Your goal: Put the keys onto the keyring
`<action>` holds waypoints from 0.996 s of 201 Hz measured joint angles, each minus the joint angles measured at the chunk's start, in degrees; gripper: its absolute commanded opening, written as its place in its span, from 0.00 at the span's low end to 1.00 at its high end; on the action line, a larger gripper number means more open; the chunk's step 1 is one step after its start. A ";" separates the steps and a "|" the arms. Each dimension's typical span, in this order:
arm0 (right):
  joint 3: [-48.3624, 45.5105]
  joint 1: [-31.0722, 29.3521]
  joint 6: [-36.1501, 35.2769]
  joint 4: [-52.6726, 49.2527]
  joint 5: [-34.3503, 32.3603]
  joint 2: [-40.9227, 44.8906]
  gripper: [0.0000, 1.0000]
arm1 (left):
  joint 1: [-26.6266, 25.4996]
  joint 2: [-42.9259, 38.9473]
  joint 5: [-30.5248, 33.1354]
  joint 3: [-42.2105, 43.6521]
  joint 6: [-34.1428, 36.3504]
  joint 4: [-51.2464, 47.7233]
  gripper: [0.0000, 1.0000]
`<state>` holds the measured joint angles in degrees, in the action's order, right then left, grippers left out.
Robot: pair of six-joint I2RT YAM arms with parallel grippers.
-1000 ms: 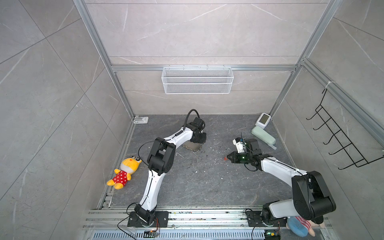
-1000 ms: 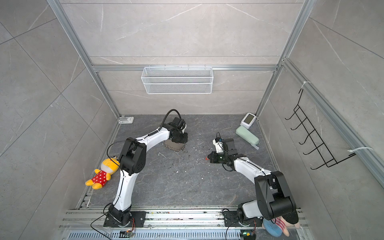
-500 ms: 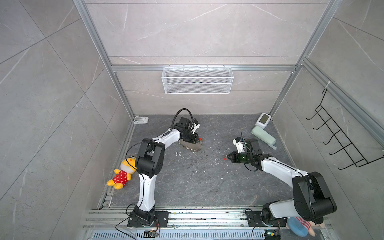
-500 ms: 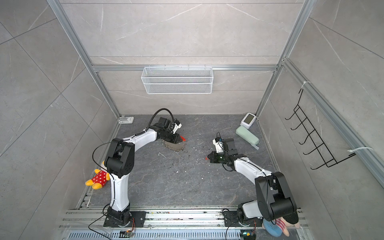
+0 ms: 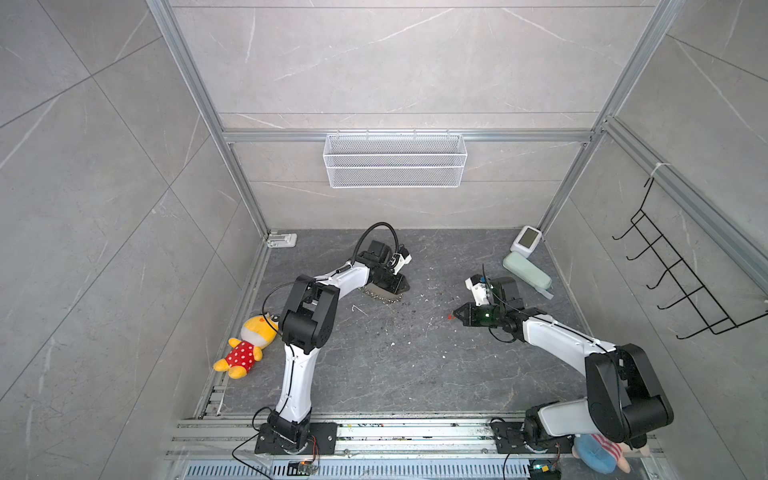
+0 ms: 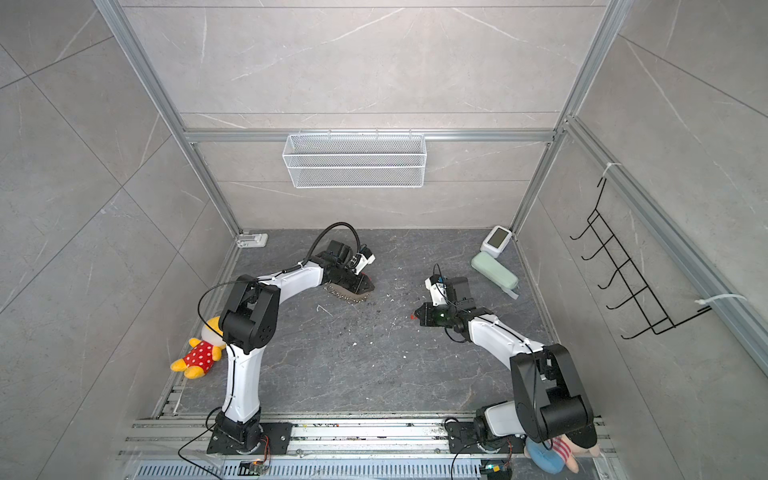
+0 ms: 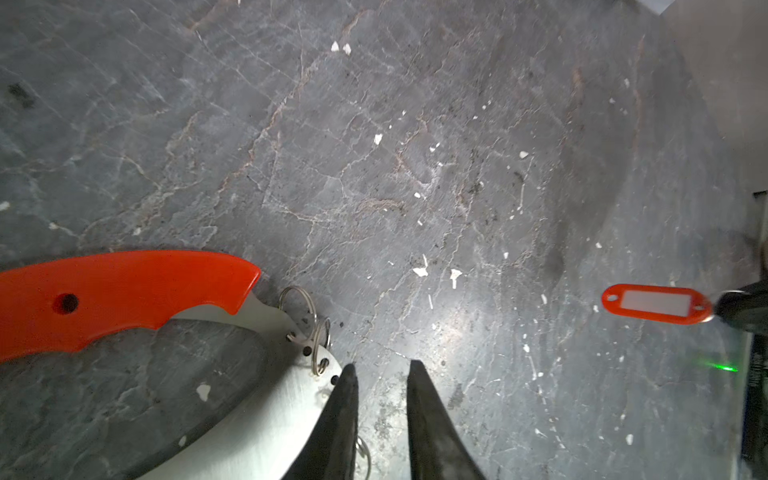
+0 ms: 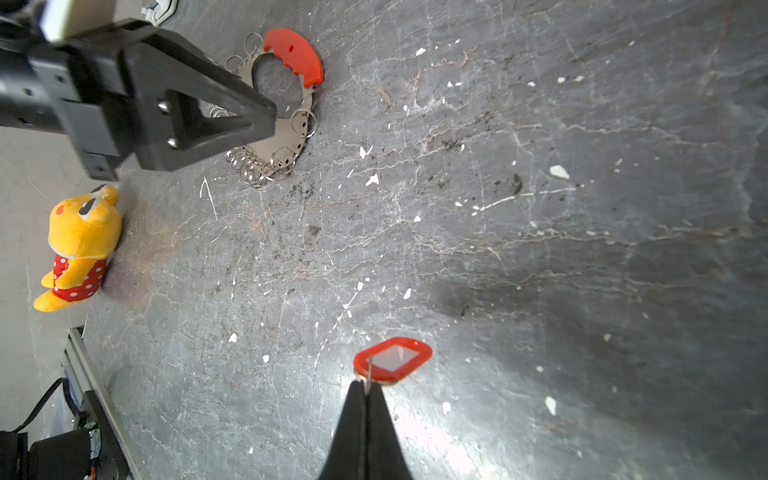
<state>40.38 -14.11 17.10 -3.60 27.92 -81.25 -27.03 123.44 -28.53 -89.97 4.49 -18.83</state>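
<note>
The right hand (image 8: 365,385) is clenched on the keys (image 8: 392,359). Its two black fingers (image 8: 353,424) meet tip to tip on a thin metal piece at one end of the red tag. The tag, with its white label window, sticks out beyond the fingertips. In both top views the tag shows only as a red speck at the tip of that hand.

The keyring (image 8: 286,143) lies flat on the counter (image 8: 540,249), well apart from the keys, with a stretch of bare counter between them. It is a grey metal hoop with many small silver loops (image 8: 249,166) along its edge and a curved red strip (image 7: 124,291) on one stretch. The keys are not yet on it.

The left hand (image 7: 383,365) hangs over the keyring, released, its fingers a little apart with only counter showing in the gap. One finger (image 7: 338,415) crosses the edge of the hoop beside the loops; whether it presses on the metal I cannot tell. In the right wrist view this hand covers part of the hoop.

A yellow plush toy (image 5: 249,345) in a red spotted dress lies at the counter's left edge, near the left arm. A pale green case (image 5: 525,270) lies towards the back right corner, and a white wire basket (image 5: 395,166) hangs on the back wall. White crumbs are scattered over the counter
</note>
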 measured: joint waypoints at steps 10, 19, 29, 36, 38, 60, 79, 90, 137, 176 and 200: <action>0.00 0.00 0.00 0.00 0.00 0.00 0.00 | -0.04 0.20 0.57 0.00 0.13 0.00 0.31; 0.00 0.00 0.00 0.00 0.00 0.00 0.00 | -0.02 0.22 1.18 0.00 0.13 0.00 0.33; -0.02 0.00 -0.02 0.00 0.00 0.00 0.00 | 0.00 0.22 1.64 -0.02 0.07 0.02 0.36; -0.02 0.00 -0.02 0.00 0.00 0.00 0.00 | 0.00 0.22 1.97 -0.07 0.07 0.02 0.37; -0.02 0.00 0.00 0.00 0.00 0.00 0.00 | 0.00 0.22 2.01 -0.09 0.09 0.04 0.37; -0.02 0.00 -0.02 0.00 0.00 0.00 0.00 | 0.00 0.22 3.15 -0.13 -0.04 0.04 0.41; -0.02 0.00 0.00 0.00 0.02 0.00 0.00 | 0.00 0.28 3.87 -0.17 -0.22 0.02 0.41; -0.02 0.00 0.00 0.00 0.02 0.00 0.00 | 0.00 0.48 4.02 -0.31 -0.44 0.04 0.41; -0.02 0.00 0.00 0.02 0.04 0.00 0.00 | -0.44 2.19 4.55 -0.92 -1.44 0.24 0.38; -0.02 0.00 0.00 0.02 0.26 0.00 0.00 | -1.09 2.97 5.09 -0.92 -1.84 1.03 0.34; -0.02 0.00 0.00 0.02 0.42 0.00 0.00 | -1.29 3.06 5.64 -0.96 -2.12 1.31 0.31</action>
<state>40.36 -14.11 17.10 -3.57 28.34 -81.25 -28.32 126.50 -22.90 -90.94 2.37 -17.52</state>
